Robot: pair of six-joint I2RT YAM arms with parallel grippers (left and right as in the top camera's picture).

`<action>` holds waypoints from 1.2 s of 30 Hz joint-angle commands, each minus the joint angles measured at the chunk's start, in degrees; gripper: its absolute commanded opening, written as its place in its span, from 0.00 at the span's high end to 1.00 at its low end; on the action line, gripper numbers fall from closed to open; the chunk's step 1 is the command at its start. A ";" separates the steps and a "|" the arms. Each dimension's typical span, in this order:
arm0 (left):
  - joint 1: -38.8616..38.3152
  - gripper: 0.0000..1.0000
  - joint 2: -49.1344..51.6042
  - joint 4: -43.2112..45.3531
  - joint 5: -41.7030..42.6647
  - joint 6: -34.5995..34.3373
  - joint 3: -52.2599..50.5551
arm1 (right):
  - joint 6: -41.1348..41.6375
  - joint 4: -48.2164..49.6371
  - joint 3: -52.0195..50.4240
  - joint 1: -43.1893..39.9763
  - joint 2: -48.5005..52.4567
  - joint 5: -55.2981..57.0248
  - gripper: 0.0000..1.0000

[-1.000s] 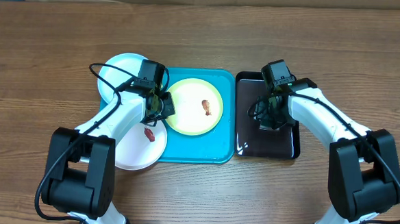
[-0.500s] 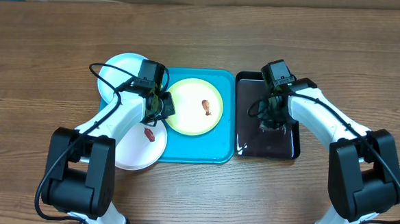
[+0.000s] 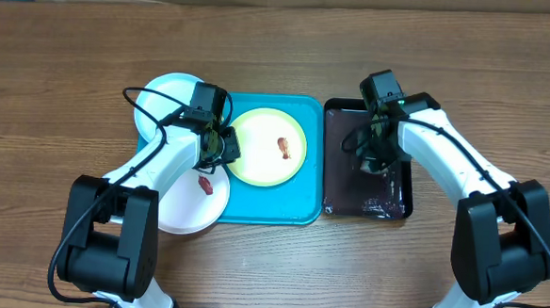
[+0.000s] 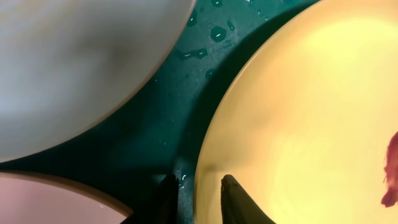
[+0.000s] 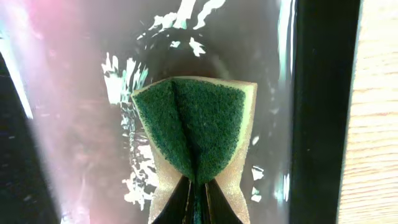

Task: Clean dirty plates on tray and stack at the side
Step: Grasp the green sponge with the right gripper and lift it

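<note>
The turquoise tray (image 3: pixel 282 206) is seen mid-surface (image 3: pixel 72 68), w/ the yellow-green plate (image 3: pixel 256 158) lying flat in its centre-right part; one red-brown food bit (image 3: pixel 283 148) is seen on that plate. The pale blue plate (image 3: pixel 165 96) is laid over the tray's far-left corner. The white plate (image 3: pixel 182 213) is laid over its near-left corner, approx. half on the surface, and a red bit (image 3: pixel 204 184) is carried near its rim.

The L gripper (image 4: pixel 199 179) is held low at the yellow-green plate's left rim. Its fingers (image 4: pixel 236 199) are parted a little and set astride the rim – one over the plate, the other over the wet tray floor just beside it, w/ a dark sliver of tray visible between that finger and the rim. Droplets (image 4: pixel 217 32) are seen on the tray between the plates.

The R gripper (image 5: pixel 198 186) is placed over the black tray (image 3: pixel 339 190), well apart from all plates. Its fingers are clamped on the sponge (image 5: pixel 199 124) – green face up, folded into a V by the pinch. Whether the sponge touches the glossy tray floor can't be told.
</note>
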 commanded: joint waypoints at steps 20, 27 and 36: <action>-1.62 0.96 0.28 0.22 -0.17 0.31 0.85 | -6.12 -10.01 6.84 -0.15 -0.31 4.39 0.96; -1.64 0.96 0.28 0.20 1.40 1.60 0.85 | -9.35 -9.25 6.84 -0.26 -0.31 -0.35 0.96; -1.46 0.92 0.28 1.88 1.36 1.60 0.85 | -11.37 -8.46 6.86 -0.09 -0.31 -1.60 0.96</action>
